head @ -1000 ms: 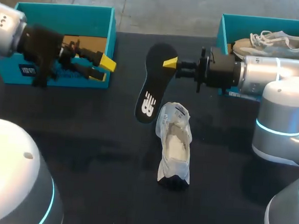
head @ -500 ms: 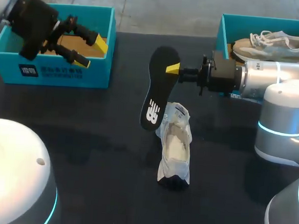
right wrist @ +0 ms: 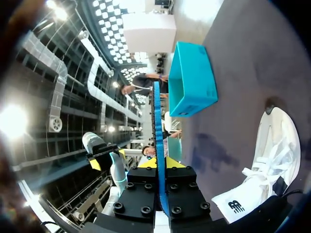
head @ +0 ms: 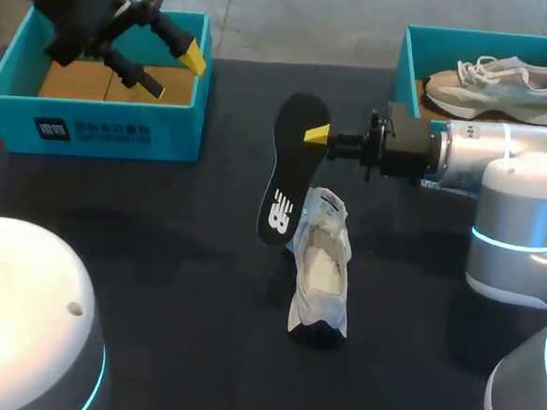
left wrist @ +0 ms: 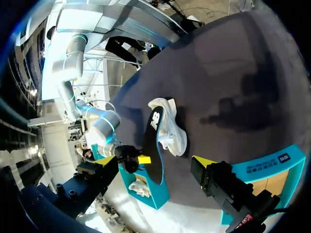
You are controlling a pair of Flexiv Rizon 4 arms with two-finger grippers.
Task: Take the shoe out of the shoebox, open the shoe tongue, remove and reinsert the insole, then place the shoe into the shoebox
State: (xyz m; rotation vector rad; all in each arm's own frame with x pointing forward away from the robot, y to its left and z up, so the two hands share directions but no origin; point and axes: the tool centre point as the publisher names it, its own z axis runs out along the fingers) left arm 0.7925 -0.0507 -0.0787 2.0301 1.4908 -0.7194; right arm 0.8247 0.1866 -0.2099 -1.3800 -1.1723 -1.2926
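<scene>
Insole out, held above the shoe.
The right jaws gripped the insole (head: 290, 169) on edge, its lower end just beside the white shoe (head: 321, 265) on the bench (head: 155, 281); the left jaws hung open over the left shoebox (head: 100, 127).

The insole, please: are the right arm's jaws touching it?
Touching. The right wrist view shows the insole edge-on, pinched between the right jaws.

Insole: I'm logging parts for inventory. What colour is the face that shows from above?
Black insole with a white logo; clearest in the head view.
</scene>
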